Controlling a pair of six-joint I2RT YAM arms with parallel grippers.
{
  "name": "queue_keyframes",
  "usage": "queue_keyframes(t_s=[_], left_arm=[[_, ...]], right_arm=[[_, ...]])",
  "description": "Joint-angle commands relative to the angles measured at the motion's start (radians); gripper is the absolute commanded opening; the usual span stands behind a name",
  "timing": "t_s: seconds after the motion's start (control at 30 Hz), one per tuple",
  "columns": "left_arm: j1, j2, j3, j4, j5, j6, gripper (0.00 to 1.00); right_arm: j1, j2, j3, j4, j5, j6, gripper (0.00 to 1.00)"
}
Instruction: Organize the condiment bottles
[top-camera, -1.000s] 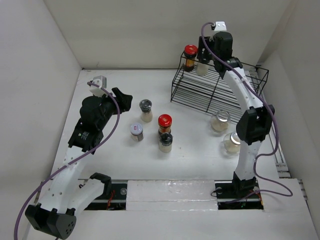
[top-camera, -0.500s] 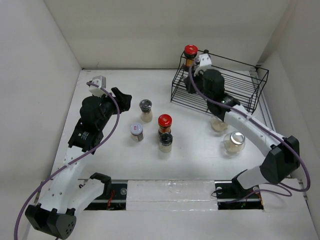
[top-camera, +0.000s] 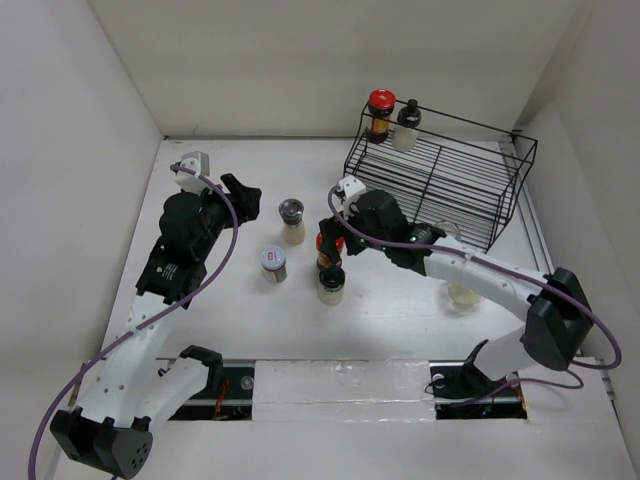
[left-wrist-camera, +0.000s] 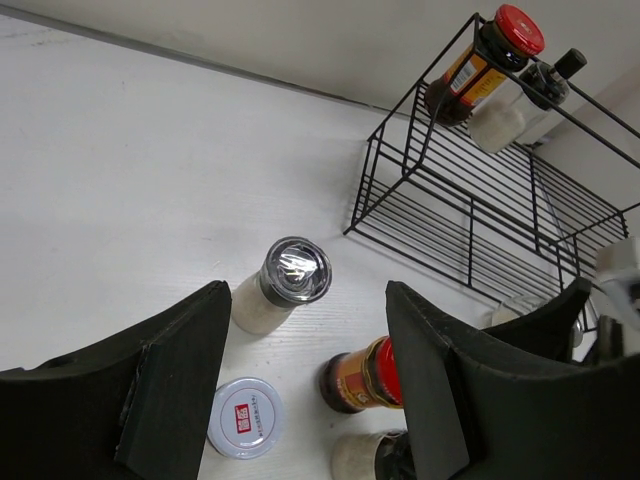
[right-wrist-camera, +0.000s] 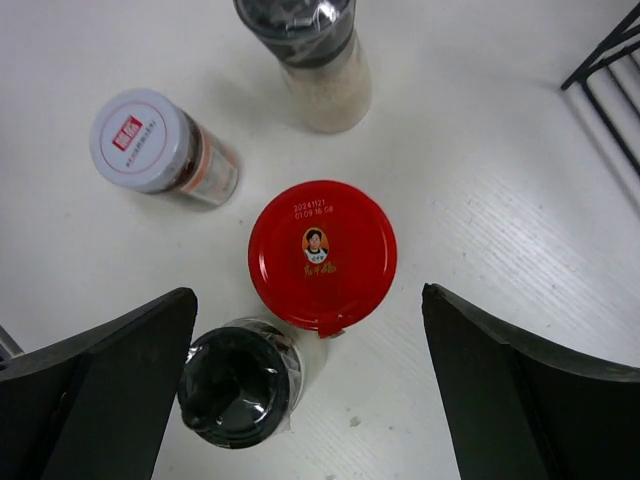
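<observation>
Bright, even light; soft shadows, sharp focus, slight wide-angle distortion.

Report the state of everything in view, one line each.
Far red-lidded dark jar, on black wire rack: upright, lidded.
Far black-capped pale bottle, beside it: upright, capped.
Near red-lidded dark jar: upright, lidded, ungripped.
Near black-capped pale bottle: upright, capped.
Grey-lidded clear shaker: upright, closed.
White-lidded small jar: upright, closed.
Left tool: open, empty.
Right tool: open, centred over the near red lid.

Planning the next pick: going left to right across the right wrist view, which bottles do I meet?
white-lidded shaker → black-capped bottle → red-lidded jar
</observation>
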Motion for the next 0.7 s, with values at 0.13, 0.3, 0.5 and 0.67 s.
queue_keyframes(t_s=[0.13,0.3,0.5,0.67], left_arm=[[-0.003,-0.022,-0.009,0.024,0.001,-0.006,0.59],[-0.003,-0.022,-0.009,0.033,0.02,0.003,0.59],[-0.003,-0.022,-0.009,0.033,0.02,0.003,0.59],[-0.003,-0.022,-0.009,0.033,0.03,0.003,0.59]], right_arm=[[0.035,0.109,0.076,-0.03,0.028,0.017,1.0],[0.035,0.17,0.103,0.009,0.078,0.008,1.0],[0.035,0.24,0.123,0.048,0.098,0.008,0.85],[0.035,0.23,0.133,0.068,0.118,0.008,0.56]])
